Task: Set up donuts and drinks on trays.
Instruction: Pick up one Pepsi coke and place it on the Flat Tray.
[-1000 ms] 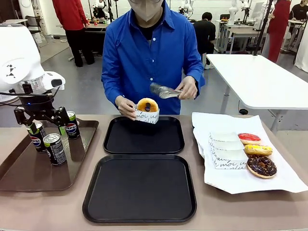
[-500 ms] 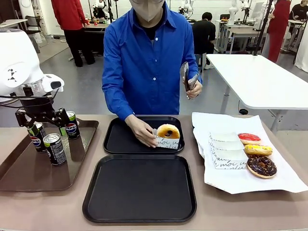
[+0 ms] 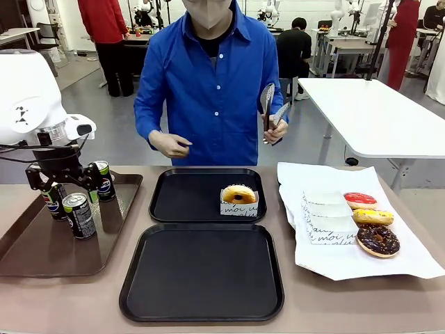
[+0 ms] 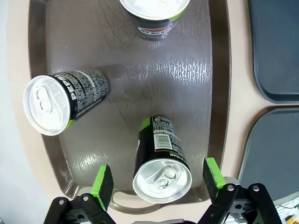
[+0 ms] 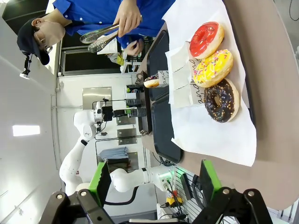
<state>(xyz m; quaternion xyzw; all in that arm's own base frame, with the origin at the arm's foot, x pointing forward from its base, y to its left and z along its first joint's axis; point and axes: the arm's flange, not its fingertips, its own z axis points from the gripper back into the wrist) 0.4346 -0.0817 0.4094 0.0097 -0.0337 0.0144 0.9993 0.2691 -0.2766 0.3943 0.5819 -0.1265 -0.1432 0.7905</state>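
Now that the person's hand has released the boxed donut onto the far tray, close your spread-apart left tool on a can.

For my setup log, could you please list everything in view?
trays: two, black, table centre, one behind the other
boxed donut: one, golden, on the farther one
loose donuts: three, red, yellow, chocolate, on white paper, right
empty boxes: small stack, white, beside them
cans: three, dark, upright on brown tray, left
tongs: one pair, silver, in person's hand
left gripper: one, black, open above a can
right gripper: one, black, open
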